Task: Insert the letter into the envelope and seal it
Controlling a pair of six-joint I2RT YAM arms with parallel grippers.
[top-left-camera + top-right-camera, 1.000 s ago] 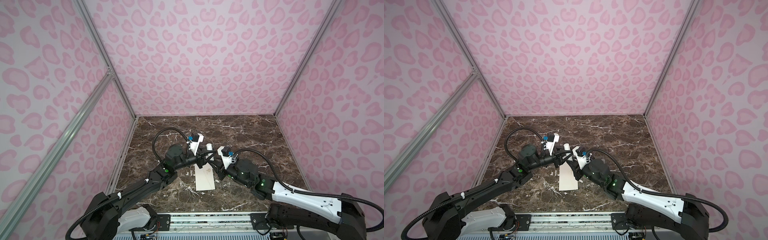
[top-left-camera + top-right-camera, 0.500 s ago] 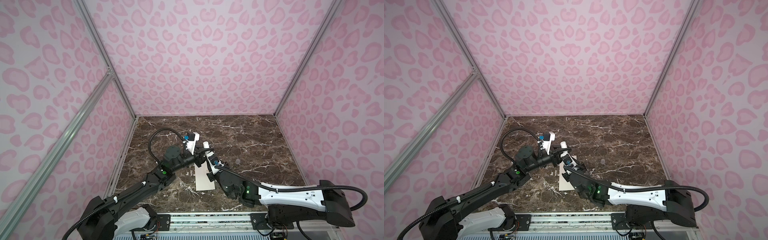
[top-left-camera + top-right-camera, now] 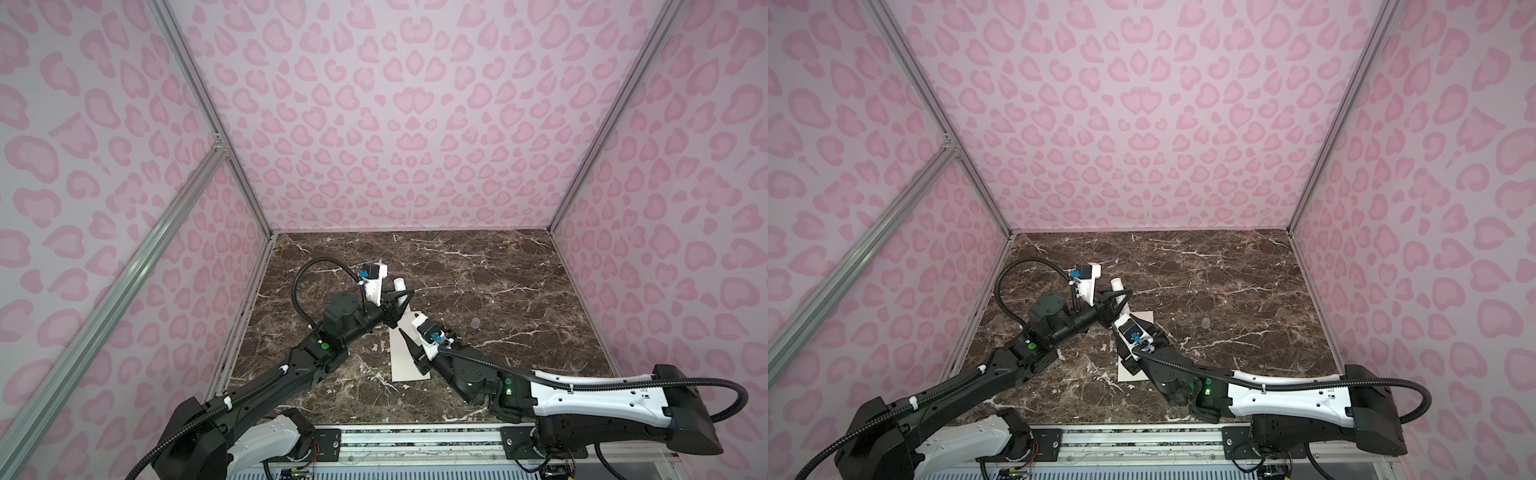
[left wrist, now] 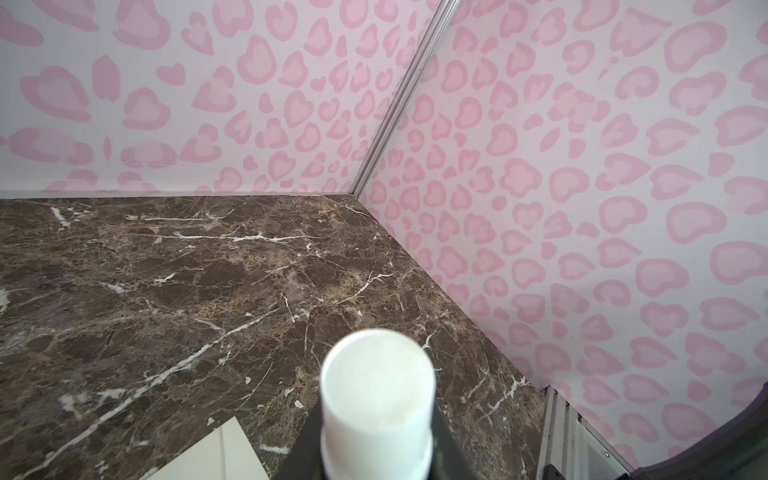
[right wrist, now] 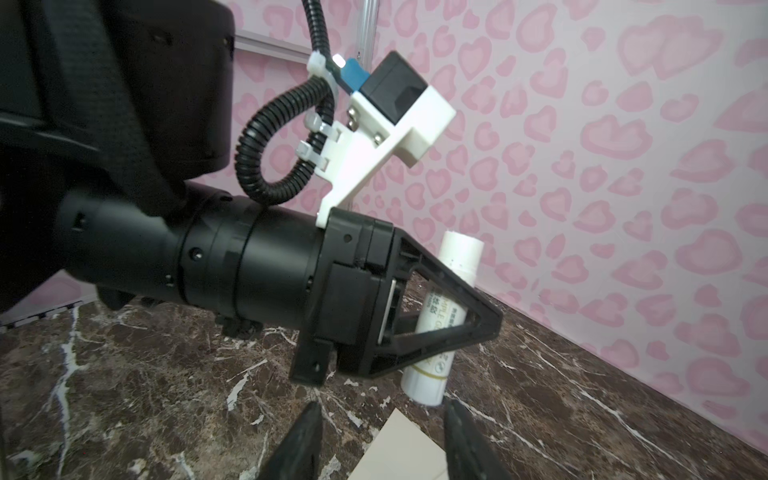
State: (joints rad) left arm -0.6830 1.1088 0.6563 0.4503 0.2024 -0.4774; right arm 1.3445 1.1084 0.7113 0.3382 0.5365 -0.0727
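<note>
Envelope (image 3: 405,361) lies flat on the front half of the bench (image 3: 498,282), left of centre, in both top views. Left wrist view: left gripper (image 4: 376,465) clasps a white stick (image 4: 376,386). Right wrist view: right gripper (image 5: 382,409), jaws apart and empty, hangs above the envelope (image 5: 403,453).

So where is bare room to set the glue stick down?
Bare: the marble table between the envelope and the right wall, beyond the right arm, except one small pale disc; also the far strip by the back wall. Crowded: over the envelope, where the left claw and the right claw meet.
</note>
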